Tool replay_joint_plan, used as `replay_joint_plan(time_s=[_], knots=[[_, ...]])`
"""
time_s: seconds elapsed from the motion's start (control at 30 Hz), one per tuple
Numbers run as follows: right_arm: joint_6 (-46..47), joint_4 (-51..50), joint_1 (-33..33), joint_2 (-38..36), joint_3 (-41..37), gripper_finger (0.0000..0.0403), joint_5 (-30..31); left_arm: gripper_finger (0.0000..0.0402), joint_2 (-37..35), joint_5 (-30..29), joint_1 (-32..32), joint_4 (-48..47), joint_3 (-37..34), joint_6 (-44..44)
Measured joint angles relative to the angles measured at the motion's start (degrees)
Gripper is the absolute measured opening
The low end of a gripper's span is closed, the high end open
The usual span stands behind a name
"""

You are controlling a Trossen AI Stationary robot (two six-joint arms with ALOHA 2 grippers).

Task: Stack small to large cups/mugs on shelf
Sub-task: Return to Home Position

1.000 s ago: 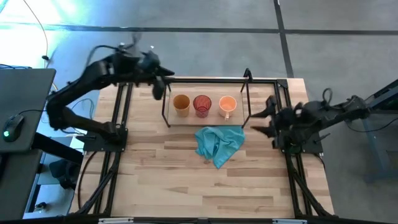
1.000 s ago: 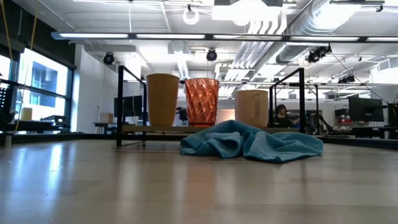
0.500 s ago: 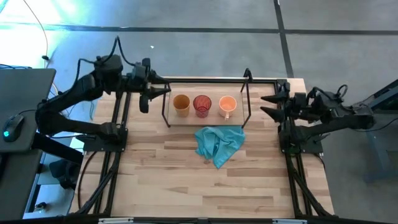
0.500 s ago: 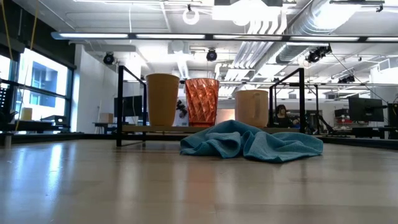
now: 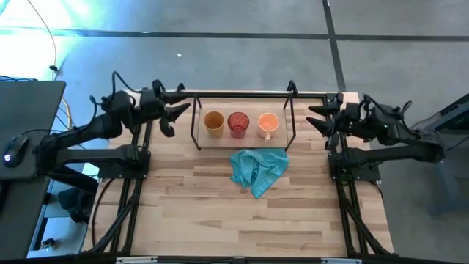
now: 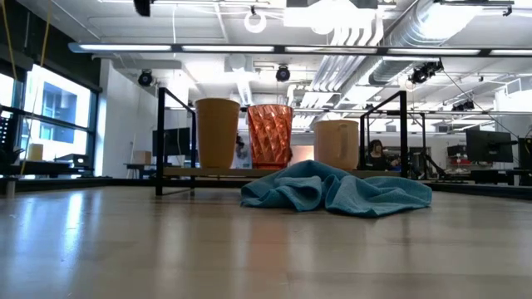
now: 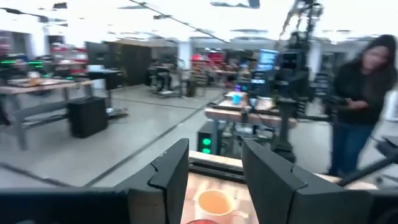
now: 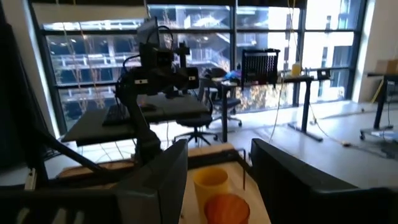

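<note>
Three cups stand upright in a row on the shelf's wooden board (image 5: 242, 138): the amber-brown cup (image 5: 213, 122) (image 6: 217, 133), the red ribbed cup (image 5: 238, 124) (image 6: 270, 135) and the light orange mug (image 5: 268, 124) (image 6: 336, 144). None is inside another. My left gripper (image 5: 174, 116) (image 7: 214, 165) hovers open off the shelf's left end. My right gripper (image 5: 316, 118) (image 8: 214, 171) hovers open off its right end. Each points along the row. The left wrist view shows the mug (image 7: 215, 202) between its fingers. The right wrist view shows the amber cup (image 8: 210, 180) and the red cup (image 8: 227, 208).
A crumpled teal cloth (image 5: 258, 169) (image 6: 337, 189) lies on the table just in front of the shelf. The shelf's thin black frame (image 5: 291, 92) rises at its ends. Bare wooden tabletop (image 5: 234, 220) stretches to the near edge. A person (image 7: 357, 118) stands in the room beyond the table.
My left gripper drew back from the shelf's left far corner toward the table's left edge and levelled out. My right gripper moved from beside the cloth toward the far edge and turned to face the shelf's right end. The cups and cloth stayed put.
</note>
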Motion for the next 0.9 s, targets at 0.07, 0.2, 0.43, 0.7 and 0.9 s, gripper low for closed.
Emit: replay_joint_plan(time_s=[0.07,0.2,0.43,0.7,0.9], knots=[[1.14,-1.26,-1.23,0.01,0.00,0.0169,-1.18,0.0138,-1.13,-1.88,0.00,2.31,-2.79,-0.67],[2.84,-3.54,-3.64,0.00,0.00,0.0169,-4.26,0.0138,-2.32,-3.96,0.00,9.87,-8.24,-2.06],[4.45,-5.36,-6.80,0.00,0.00,0.0169,-8.73,0.0138,-2.34,-7.28,-0.02,18.49,-15.26,-4.88],[4.64,-6.39,-7.28,0.00,0.00,0.0169,-9.80,0.0138,-2.36,-10.41,-1.49,23.77,-19.38,-7.43],[4.18,-6.56,-7.30,-0.02,0.00,0.0169,-10.18,0.0138,-2.27,-19.69,-9.91,23.75,-19.63,-4.81]])
